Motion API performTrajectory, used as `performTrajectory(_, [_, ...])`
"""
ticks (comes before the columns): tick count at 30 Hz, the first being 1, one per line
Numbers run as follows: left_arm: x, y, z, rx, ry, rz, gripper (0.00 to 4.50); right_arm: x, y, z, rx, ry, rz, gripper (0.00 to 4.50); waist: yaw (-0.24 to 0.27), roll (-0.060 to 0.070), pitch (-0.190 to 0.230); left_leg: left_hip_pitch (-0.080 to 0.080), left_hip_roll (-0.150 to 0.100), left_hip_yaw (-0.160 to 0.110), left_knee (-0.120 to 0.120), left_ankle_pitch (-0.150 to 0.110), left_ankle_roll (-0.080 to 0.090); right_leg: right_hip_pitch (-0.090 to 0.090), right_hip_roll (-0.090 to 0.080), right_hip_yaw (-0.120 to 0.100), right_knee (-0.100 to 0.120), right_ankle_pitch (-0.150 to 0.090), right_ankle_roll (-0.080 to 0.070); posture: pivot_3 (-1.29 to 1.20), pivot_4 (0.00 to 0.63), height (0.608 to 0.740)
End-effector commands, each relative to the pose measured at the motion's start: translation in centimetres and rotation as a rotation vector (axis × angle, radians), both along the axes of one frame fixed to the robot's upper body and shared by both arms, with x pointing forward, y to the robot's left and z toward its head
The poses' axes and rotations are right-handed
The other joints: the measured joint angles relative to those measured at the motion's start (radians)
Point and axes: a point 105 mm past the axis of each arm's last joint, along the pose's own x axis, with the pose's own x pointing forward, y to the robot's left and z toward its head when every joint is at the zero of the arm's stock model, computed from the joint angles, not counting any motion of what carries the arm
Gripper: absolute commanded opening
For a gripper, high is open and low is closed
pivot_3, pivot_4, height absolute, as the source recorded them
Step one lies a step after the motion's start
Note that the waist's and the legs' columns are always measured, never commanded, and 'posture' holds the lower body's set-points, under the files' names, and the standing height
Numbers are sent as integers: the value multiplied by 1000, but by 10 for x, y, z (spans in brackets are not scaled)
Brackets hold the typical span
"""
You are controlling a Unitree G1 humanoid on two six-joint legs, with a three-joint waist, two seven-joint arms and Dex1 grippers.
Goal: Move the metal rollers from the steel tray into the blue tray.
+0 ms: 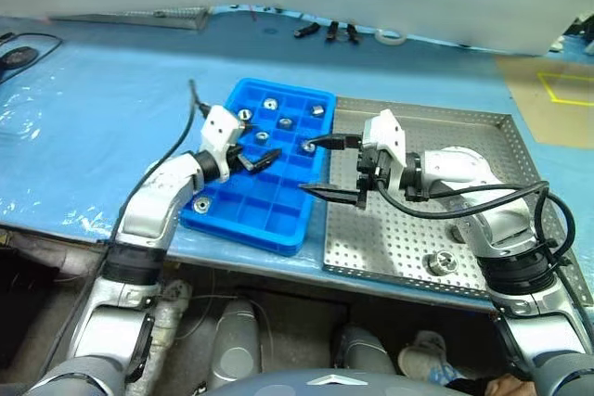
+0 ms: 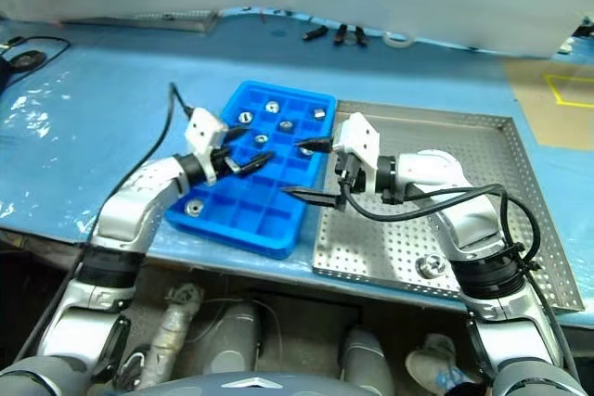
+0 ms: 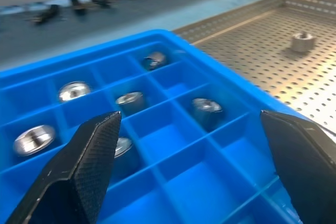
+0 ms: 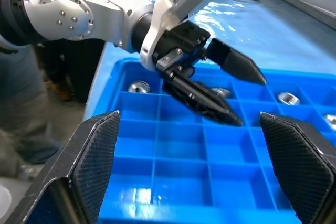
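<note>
Steel tray (image 1: 483,150) sits just right of the blue tray (image 1: 215,220), edges touching, so each carry is short. My right gripper (image 1: 330,168) hangs over that shared edge, jaws wide, nothing between them. My left gripper (image 1: 259,159) hovers low over the blue grid, also spread and empty (probably just dropped one). Rollers: several in blue compartments (image 1: 269,103), some left on steel (image 1: 439,263).
</note>
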Motion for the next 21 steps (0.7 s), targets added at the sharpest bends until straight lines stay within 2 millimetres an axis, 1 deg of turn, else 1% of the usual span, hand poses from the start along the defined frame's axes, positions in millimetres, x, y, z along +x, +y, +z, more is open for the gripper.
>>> performTrajectory(1, [6,-28,2,51,-47,-130,4460,-6,-14,17,29,-74,-101,4500,-10,0,0,0,0,0,0,0,0,0,0,1,0,1,2,-29,150,740])
performTrajectory(3, [11,-47,2,58,-48,-200,4460,-10,-27,17,31,-78,-185,4500,-28,0,0,0,-1,0,1,0,1,0,0,1,-1,2,3,-120,150,740])
performTrajectory(4, [13,-54,2,62,-50,-224,4460,-12,-31,16,30,-79,-213,4500,-34,0,0,0,-2,1,1,0,1,0,0,1,-1,2,3,-120,150,740])
performTrajectory(5, [14,-60,1,65,-49,-250,4460,-14,-34,16,29,-80,-239,4500,-39,0,0,0,-3,1,0,0,1,0,0,1,-1,2,4,-189,150,740])
performTrajectory(6, [14,-74,1,71,-51,-292,4460,-17,-41,15,35,-81,-289,4500,-53,0,0,0,-3,1,0,-1,2,0,0,2,-1,2,4,-216,150,740])
performTrajectory(9, [11,-106,3,77,-53,-402,4460,-28,-52,14,45,-91,-399,4500,-79,0,0,0,-3,1,0,-1,2,0,0,2,-2,2,4,-320,150,740])
performTrajectory(12, [3,-128,0,102,-60,-492,4460,-37,-56,14,57,-97,-474,4500,-111,0,0,0,-4,1,0,-1,3,1,0,3,-4,3,4,-393,150,740])
performTrajectory(14, [-8,-137,-6,139,-66,-590,4460,-43,-57,13,63,-98,-513,4500,-138,0,0,1,-4,1,0,-2,4,1,0,3,-5,3,5,-456,150,740])
performTrajectory(17, [-34,-146,-16,185,-51,-807,4460,-50,-60,11,70,-93,-573,4500,-167,0,0,2,-4,2,-1,-4,7,2,0,4,-7,2,4,-490,150,740])
performTrajectory(18, [-40,-148,-18,194,-44,-851,4460,-52,-61,10,71,-91,-588,4500,-173,0,0,2,-3,2,-1,-4,8,2,0,4,-8,1,1,-506,150,740])
performTrajectory(21, [-53,-155,-30,272,-71,-952,4460,-57,-63,9,73,-85,-624,4500,-187,0,0,2,-4,4,-1,-5,9,3,0,5,-9,1,1,-532,150,740])
